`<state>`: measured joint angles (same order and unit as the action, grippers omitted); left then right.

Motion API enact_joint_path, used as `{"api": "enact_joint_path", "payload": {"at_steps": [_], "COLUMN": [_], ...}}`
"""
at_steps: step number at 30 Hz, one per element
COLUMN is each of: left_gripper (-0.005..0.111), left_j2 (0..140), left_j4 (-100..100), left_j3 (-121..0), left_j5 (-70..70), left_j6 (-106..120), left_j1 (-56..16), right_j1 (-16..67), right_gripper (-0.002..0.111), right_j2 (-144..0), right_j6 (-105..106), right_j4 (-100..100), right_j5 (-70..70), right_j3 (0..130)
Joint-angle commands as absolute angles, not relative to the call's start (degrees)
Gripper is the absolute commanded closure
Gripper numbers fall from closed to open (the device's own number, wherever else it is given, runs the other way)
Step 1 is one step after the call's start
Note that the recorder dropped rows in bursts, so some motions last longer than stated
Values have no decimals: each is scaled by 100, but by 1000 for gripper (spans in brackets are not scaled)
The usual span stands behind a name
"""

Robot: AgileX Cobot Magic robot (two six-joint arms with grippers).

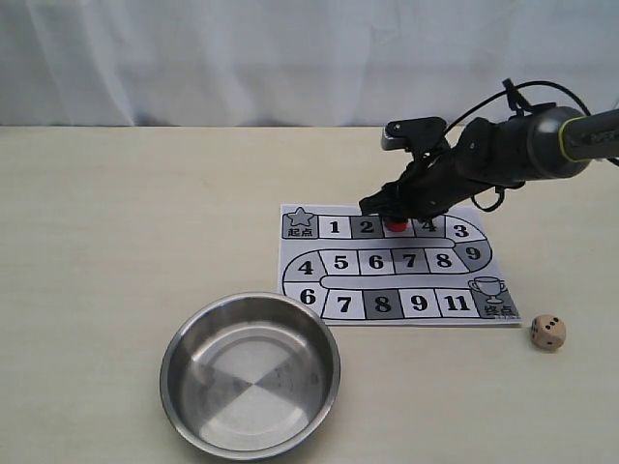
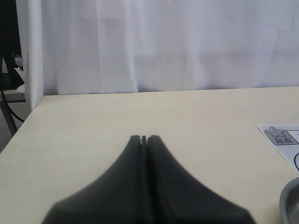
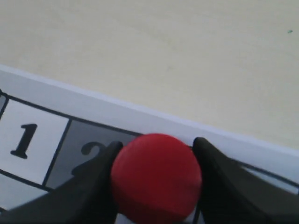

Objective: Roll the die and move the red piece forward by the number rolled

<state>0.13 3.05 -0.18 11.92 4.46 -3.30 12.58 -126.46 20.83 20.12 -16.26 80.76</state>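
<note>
- A pale wooden counter [image 1: 116, 242] carries everything, and a white curtain hangs behind it.
- A round steel bowl [image 1: 193, 338] sits empty, well apart from the right tool and nearer the camera. It is probably there to catch a rolled die.
- A paper game board [image 1: 375, 261] with numbered squares lies flat directly under the right tool, so the tool can work along the top row.
- The right tool [image 1: 397, 217] reaches down over that row. Its two dark fingers [image 3: 219, 182] are opening around the red piece, one on each side.
- The left tool [image 2: 144, 139] hovers far from the board with its fingers pressed together, holding nothing and apparently parked out of the way.
- The red piece [image 1: 397, 225] stands upright between the right tool's fingers, on the square between 2 and 4. Whether it rests on the paper or is raised slightly is unclear.
- The die [image 1: 548, 332] rests on the bare counter well apart from the right tool, just beyond the board's near right corner. Its top face is too small to read with certainty.
</note>
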Motion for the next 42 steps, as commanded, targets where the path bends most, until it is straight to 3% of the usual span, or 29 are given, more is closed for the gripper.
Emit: {"api": "enact_joint_path", "payload": {"at_steps": [1,16,29,33,37,42], "left_gripper": [107,107,107,107,107,107], "left_j2": [0,0,0,0,0,0], "left_j4": [314,314,314,314,314,314], "left_j3": [0,0,0,0,0,0], "left_j5": [1121,1121,1121,1121,1121,1121], "left_j6": [449,449,449,449,449,449], "left_j1": [-339,-339,-339,-339,-339,-339], "right_j1": [1251,1251,1251,1251,1194,548], "right_gripper": [54,54,55,74,102,104], "right_j2": [-12739,-12145,-11389,-11222,-11080,-10916], "right_j6": [1999,1839,1582,594,-84,-35], "right_j4": [2015,2015,1885,853,-485,-401], "right_j5": [-1697,-1662,-2693,-3505,-4868,-5835], "right_j3": [8039,8129,8129,8129,8129,8080]}}
